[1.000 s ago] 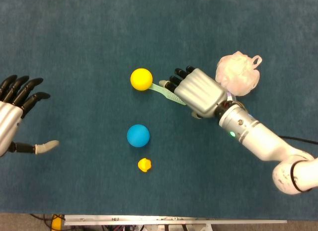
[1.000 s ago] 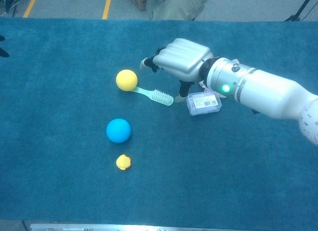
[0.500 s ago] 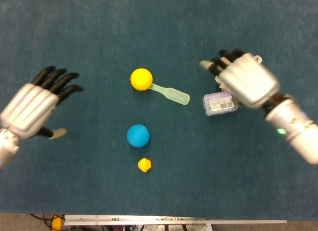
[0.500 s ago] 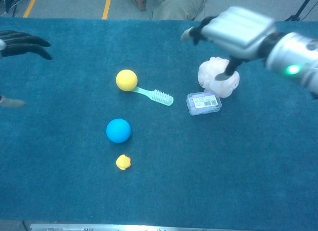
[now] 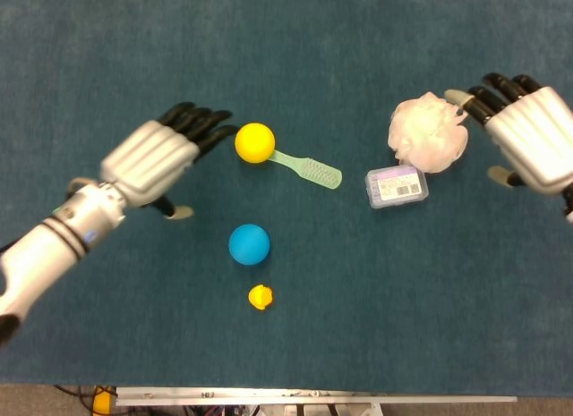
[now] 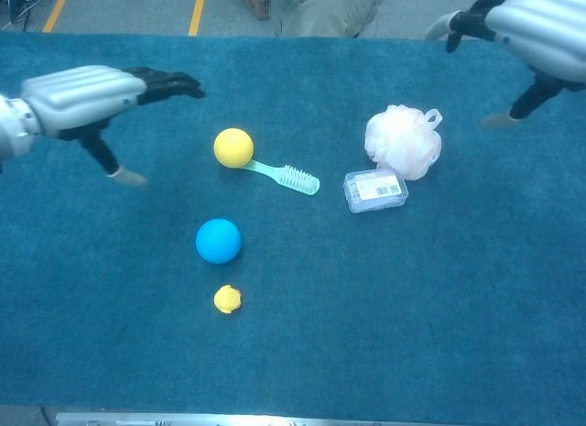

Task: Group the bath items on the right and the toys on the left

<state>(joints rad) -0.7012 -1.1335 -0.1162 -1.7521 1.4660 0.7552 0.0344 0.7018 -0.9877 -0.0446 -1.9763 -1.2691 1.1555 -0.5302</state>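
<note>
Left hand hovers open, fingertips just beside the yellow ball; the toothbrush touches the ball's far side. Risk: a sideways nudge rolls the ball and drags the brush. Right hand is open, holding nothing, beside the loofah

A blue tablecloth covers the table; beyond it lies grey floor with yellow lines.
</note>
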